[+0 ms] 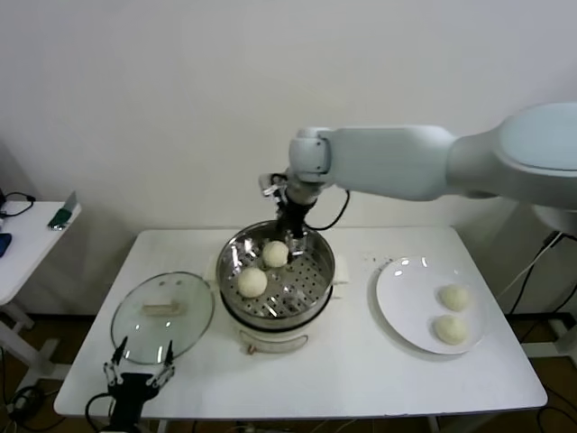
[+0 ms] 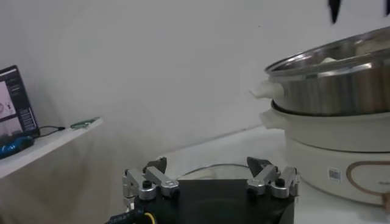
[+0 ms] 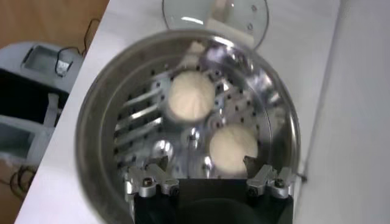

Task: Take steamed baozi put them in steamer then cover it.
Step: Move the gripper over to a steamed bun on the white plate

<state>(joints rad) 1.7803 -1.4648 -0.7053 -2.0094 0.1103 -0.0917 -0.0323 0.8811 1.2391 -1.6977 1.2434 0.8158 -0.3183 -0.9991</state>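
My right gripper [image 1: 293,236] hangs wide open and empty over the steamer [image 1: 315,290], two baozi [image 1: 252,281] inside. Two remain on the right plate [image 1: 397,311]; I judge fetching one comes next.

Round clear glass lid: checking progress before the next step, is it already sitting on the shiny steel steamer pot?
No, the round clear glass lid lies flat on the white table beside the open steamer pot.
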